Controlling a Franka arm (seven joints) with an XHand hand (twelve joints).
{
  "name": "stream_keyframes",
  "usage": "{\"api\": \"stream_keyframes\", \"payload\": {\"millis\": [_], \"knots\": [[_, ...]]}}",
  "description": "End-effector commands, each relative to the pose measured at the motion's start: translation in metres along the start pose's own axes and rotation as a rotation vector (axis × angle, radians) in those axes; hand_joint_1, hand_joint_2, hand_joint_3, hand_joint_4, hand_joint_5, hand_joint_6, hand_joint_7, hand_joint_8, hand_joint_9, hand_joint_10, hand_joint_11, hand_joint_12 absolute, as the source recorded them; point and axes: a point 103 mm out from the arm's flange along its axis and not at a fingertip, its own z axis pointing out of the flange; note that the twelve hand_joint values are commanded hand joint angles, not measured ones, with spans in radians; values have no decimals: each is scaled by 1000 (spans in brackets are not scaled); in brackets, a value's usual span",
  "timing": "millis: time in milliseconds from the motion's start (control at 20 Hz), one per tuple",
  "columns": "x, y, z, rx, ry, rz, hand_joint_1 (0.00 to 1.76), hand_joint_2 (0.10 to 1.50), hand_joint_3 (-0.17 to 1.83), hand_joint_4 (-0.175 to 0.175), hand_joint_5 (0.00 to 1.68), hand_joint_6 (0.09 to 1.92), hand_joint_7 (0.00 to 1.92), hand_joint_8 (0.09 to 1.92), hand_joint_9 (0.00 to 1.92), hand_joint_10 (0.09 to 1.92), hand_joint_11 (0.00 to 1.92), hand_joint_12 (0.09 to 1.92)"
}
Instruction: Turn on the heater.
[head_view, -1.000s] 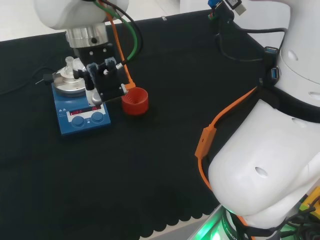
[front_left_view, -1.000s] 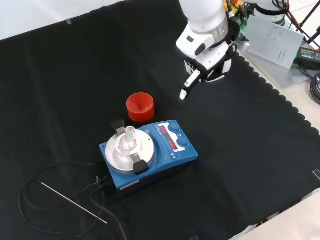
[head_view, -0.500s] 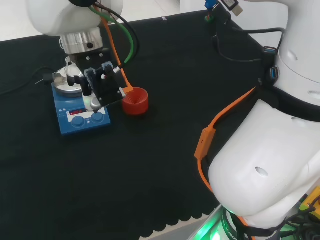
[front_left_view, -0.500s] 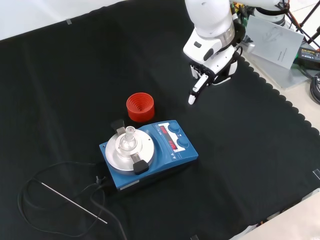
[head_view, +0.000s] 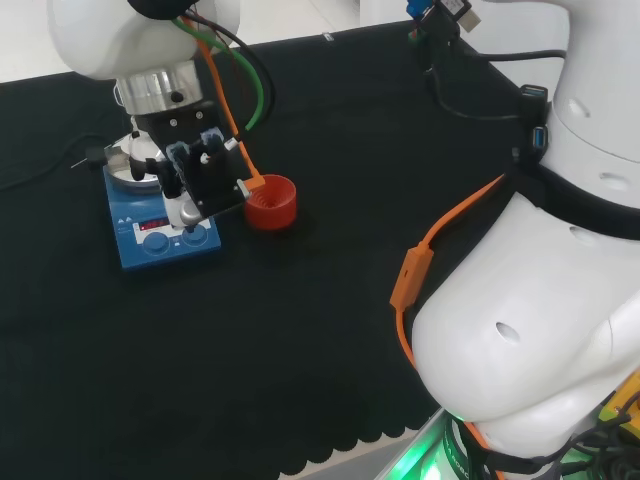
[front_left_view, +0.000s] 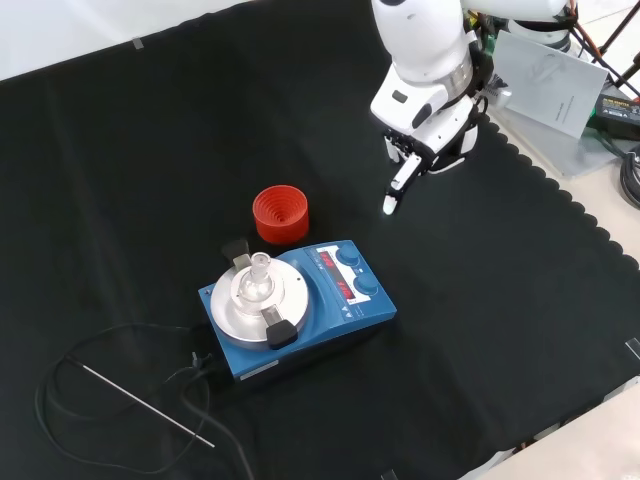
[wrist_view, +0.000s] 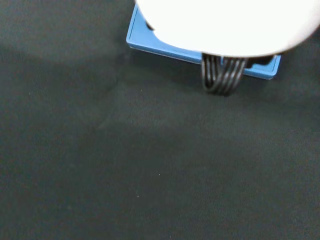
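The blue heater (front_left_view: 300, 305) stands on the counter (front_left_view: 480, 330) beside a red ribbed ring (front_left_view: 280, 213). The hand (front_left_view: 405, 165) hangs above the cloth, apart from the heater – one finger pointing down, holding nothing.

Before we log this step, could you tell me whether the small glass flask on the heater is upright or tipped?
Upright. In the front view the flask stands on the heater, its neck pointing up.

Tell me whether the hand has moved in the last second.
Yes. In the front view the hand has shifted right, farther from the red ring. The heater has stayed put.
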Motion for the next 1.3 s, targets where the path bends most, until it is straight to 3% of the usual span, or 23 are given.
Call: {"api": "stream_keyframes", "payload": {"millis": [50, 1100, 1300], "knots": [[-1, 9, 11, 30, -26, -26, 1547, 421, 1328, -79, 255, 430, 1552, 1772, 1641, 1580, 1361, 1350], [-11, 28, 11, 74, -14, -13, 1547, 423, 1336, -73, 247, 468, 1552, 1781, 1645, 1588, 1365, 1355], [-22, 55, 11, 78, -12, -26, 1547, 424, 1337, -73, 246, 474, 1552, 1782, 1646, 1589, 1366, 1356]]}}
